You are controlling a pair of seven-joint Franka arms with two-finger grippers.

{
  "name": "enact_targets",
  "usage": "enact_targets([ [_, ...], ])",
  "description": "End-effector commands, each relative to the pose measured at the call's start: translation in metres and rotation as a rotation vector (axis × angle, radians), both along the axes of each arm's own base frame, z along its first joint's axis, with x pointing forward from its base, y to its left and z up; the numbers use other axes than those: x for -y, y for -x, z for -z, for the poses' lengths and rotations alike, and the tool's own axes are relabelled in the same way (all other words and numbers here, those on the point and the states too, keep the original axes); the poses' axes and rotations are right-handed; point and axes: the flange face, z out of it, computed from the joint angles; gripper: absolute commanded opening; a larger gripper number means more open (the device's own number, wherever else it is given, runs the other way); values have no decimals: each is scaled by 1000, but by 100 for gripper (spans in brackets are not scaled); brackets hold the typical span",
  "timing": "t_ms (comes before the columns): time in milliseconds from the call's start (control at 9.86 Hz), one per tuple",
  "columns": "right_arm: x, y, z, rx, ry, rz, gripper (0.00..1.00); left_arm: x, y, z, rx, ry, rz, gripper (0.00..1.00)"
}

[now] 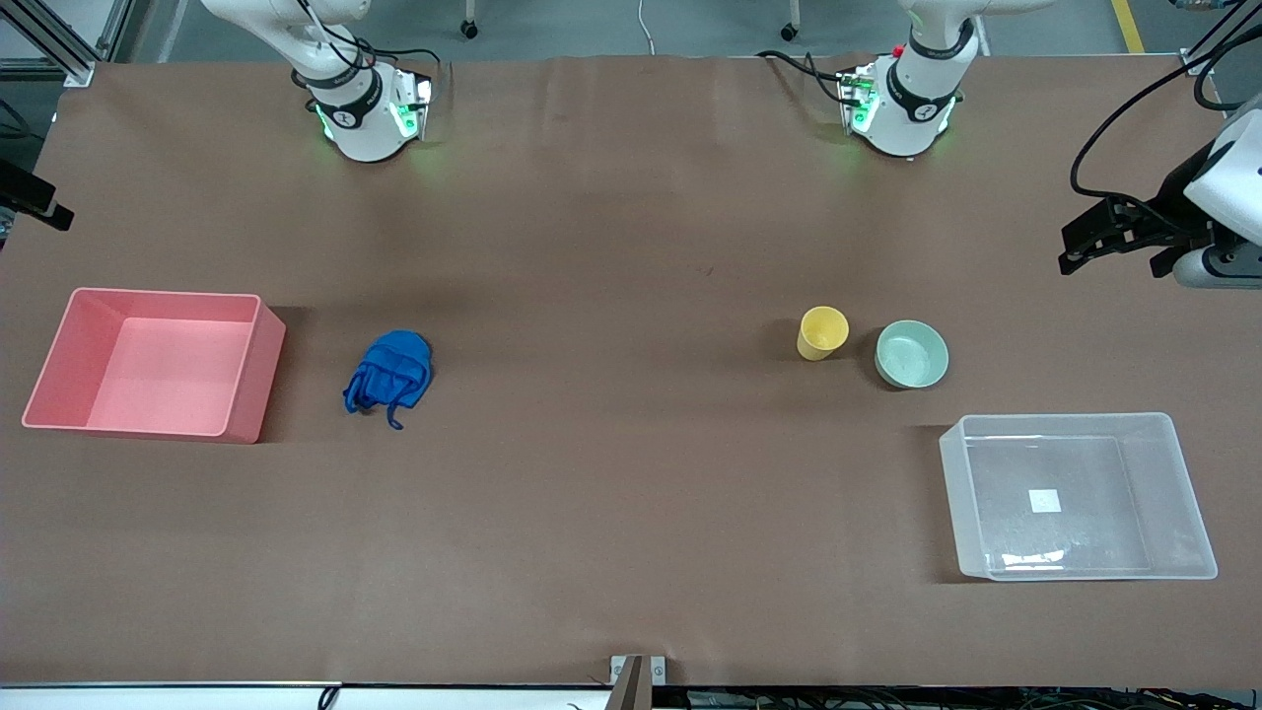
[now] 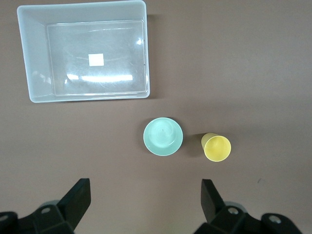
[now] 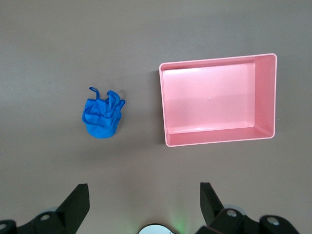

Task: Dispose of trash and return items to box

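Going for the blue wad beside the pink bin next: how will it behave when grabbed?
The blue wad looks like crumpled soft fabric, so it will likely squash and sag rather than hold shape. Its thin strips will probably dangle and may catch on the pink bin's rim. It looks light and unlikely to roll.

You have a crumpled royal-blue fabric wad with dangling strips [image 1: 388,369] lying on the tabletop toward the right arm's end; a small yellow plastic cup [image 1: 821,332] stands upright just beside a pale mint-green round bowl [image 1: 911,354]; the clear rectangular plastic tub [image 1: 1077,496], white sticker on its bottom, sits empty nearer the front camera.
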Motion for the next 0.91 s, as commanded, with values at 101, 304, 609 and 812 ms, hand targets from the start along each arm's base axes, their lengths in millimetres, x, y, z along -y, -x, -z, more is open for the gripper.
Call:
enact_targets([
  [101, -64, -15, 13, -2, 9, -11, 100, -22, -12, 31, -22, 2, 5, 99],
  [304, -125, -36, 64, -40, 62, -41, 100, -32, -14, 73, -30, 6, -4, 99],
  [609, -168, -53, 212, -66, 98, -56, 100, -31, -6, 168, -36, 5, -6, 98],
  [812, -177, -47, 300, -24, 83, -87, 100, -30, 11, 247, -9, 5, -7, 98],
])
